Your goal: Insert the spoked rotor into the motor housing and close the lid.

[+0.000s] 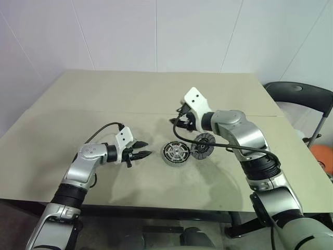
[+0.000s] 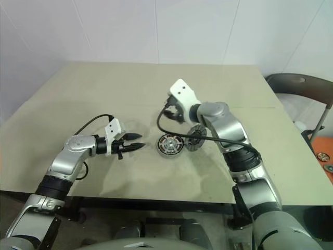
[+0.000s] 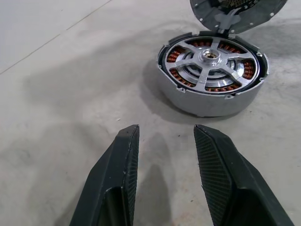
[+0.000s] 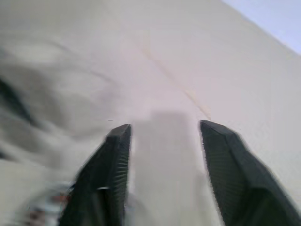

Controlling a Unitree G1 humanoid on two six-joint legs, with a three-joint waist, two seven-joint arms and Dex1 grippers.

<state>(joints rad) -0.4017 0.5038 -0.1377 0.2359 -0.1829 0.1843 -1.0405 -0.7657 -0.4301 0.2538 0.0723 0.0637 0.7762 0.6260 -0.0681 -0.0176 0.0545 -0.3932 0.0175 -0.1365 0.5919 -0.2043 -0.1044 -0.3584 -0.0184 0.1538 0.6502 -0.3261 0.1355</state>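
1. Centrally on the tan table [image 1: 104, 99]: the motor housing [image 1: 175, 153], a squat round casing lying flat, open side up.
2. Left wrist view shows the spoked rotor [image 3: 211, 63] already seated inside it; silvery spokes run out from a central hub, with copper-orange windings visible between them.
3. Lid [image 1: 203, 145] stands tilted up at the housing's edge, on the side away from the left gripper, touching the rim. Not closed. Dark disc with a toothed-looking edge.
4. Left gripper [image 1: 140, 149]: low over the table, pointing at the housing from its side, near it but apart. Fingers [image 3: 117, 174] parted to a moderate gap, nothing between them; bare table beneath.
5. Housing sits straight ahead of the left gripper's tips, lid beyond it.
6. Right gripper [image 1: 179, 117]: raised above the table, behind and slightly above the housing, apart from both housing and lid. It angles downward and across toward the left arm's side.
7. Right wrist view: both fingers [image 4: 110, 174] spread with a clear gap, nothing held. Bare tabletop and a seam line lie ahead; view is motion-blurred.
8. Lid lies below and just to the arm side of the right gripper, partly under the right forearm.
9. Dark chair [image 1: 299, 96] stands past the table's edge on the right arm's side.
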